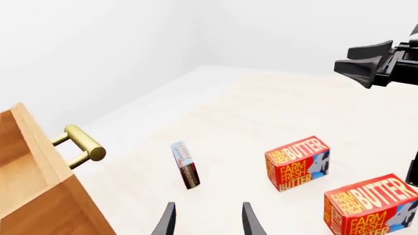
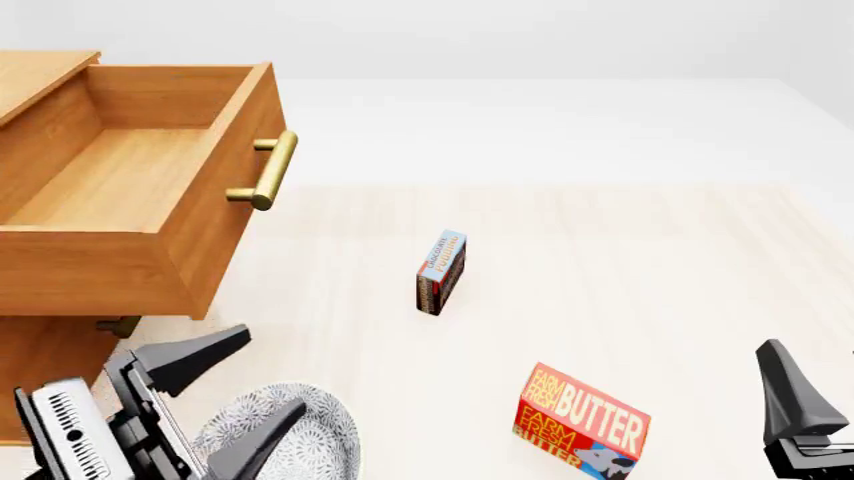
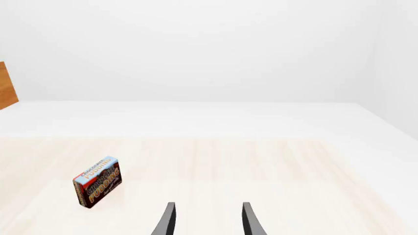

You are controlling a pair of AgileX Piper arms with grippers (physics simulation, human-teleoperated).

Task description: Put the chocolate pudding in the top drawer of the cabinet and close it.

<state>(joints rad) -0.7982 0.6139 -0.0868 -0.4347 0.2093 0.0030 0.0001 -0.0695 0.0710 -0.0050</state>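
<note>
The chocolate pudding (image 2: 442,272) box stands on its edge on the pale tabletop (image 2: 641,250), out in the middle. Nothing touches it. Its blue face with red letters points up and to the side, and its brown side shows.

The top drawer (image 2: 127,190) of the cabinet (image 2: 40,370) is pulled far out. It has nothing inside. Its brass handle (image 2: 267,170) sticks out toward the pudding, but the two are well apart.

The left claw (image 2: 240,385) hangs low near the front of the cabinet, above a gray patterned plate (image 2: 300,430). Its fingers are spread and hold nothing. The right claw (image 3: 205,220) is at the near right side, also spread wide and holding nothing.

A red Farm Fresh Butter box (image 2: 581,420) sits near the front edge. In the left wrist view, a second butter box (image 1: 369,203) sits just beside it.
</note>
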